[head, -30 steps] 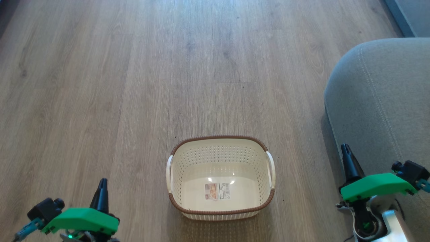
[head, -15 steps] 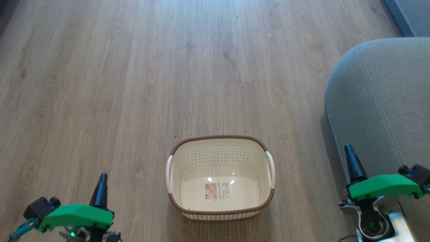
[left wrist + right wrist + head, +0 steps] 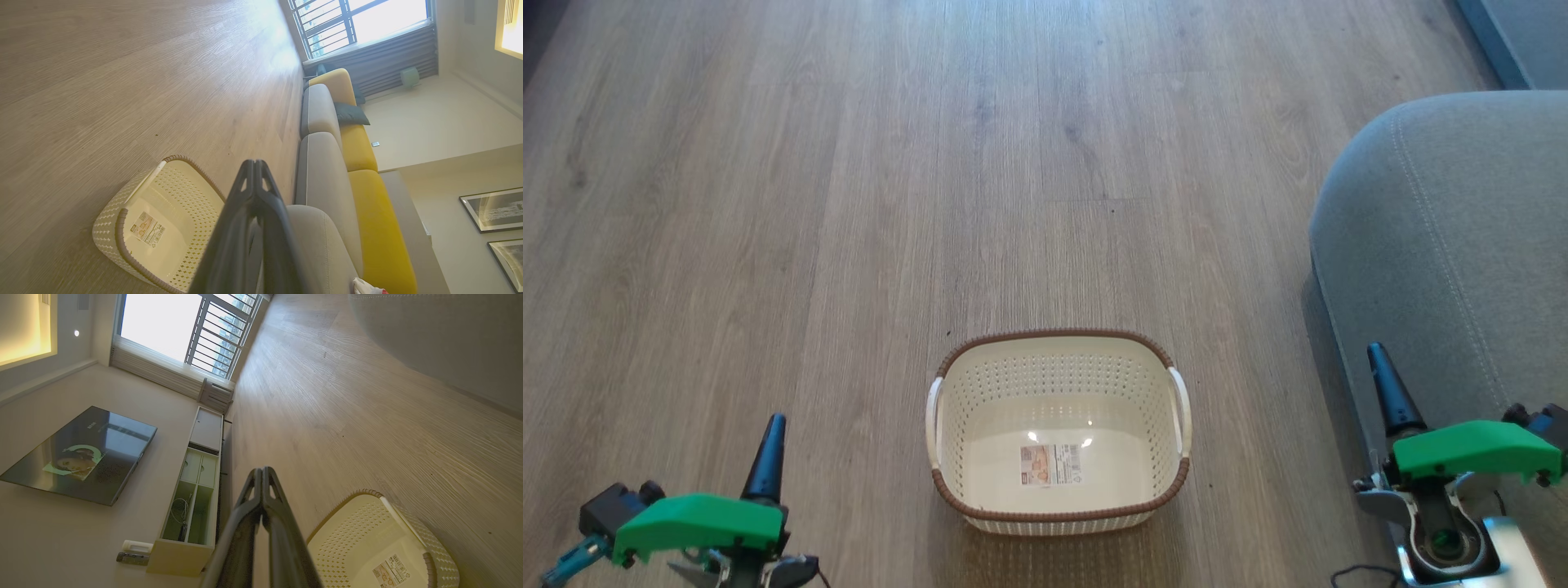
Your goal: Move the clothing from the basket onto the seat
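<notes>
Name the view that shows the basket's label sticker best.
The head view: the label sticker faces the camera, whole, on the base of the basket. Both wrist views show it slanted and off to one side.

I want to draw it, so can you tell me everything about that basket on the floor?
The basket is cream plastic, its walls dotted with rows of small holes. It has a brown woven-look rim and a white handle on each side. It stands upright on the wooden floor, open top up, with a label sticker on its bare, shiny base. Nothing but the floor touches it.
</notes>
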Controlling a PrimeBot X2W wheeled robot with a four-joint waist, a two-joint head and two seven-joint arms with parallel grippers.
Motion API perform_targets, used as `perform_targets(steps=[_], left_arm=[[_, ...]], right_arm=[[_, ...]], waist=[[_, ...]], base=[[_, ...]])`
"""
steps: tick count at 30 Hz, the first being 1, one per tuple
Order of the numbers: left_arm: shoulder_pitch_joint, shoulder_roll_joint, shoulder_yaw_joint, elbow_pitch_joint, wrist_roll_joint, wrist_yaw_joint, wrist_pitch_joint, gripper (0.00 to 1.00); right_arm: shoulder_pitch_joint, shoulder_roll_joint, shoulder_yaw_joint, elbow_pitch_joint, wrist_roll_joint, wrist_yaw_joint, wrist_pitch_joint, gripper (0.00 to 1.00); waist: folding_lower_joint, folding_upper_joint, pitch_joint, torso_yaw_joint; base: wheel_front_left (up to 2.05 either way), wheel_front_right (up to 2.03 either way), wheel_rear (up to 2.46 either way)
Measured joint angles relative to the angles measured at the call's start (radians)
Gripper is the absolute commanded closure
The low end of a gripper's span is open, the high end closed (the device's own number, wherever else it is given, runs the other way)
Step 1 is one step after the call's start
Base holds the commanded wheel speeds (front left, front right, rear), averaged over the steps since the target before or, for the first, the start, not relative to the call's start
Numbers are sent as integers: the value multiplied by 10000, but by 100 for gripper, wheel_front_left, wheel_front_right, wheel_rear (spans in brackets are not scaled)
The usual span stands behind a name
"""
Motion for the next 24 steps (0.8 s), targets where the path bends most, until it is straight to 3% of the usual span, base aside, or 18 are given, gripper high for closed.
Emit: perform_targets(steps=[24], left_arm=[[-231,-10,63,-253,-2859,-257,715,100]], right_arm=[[62,105,-387,-485,2780,-2,685,100]], waist=[[0,0,4,-20]], base=[[0,0,0]])
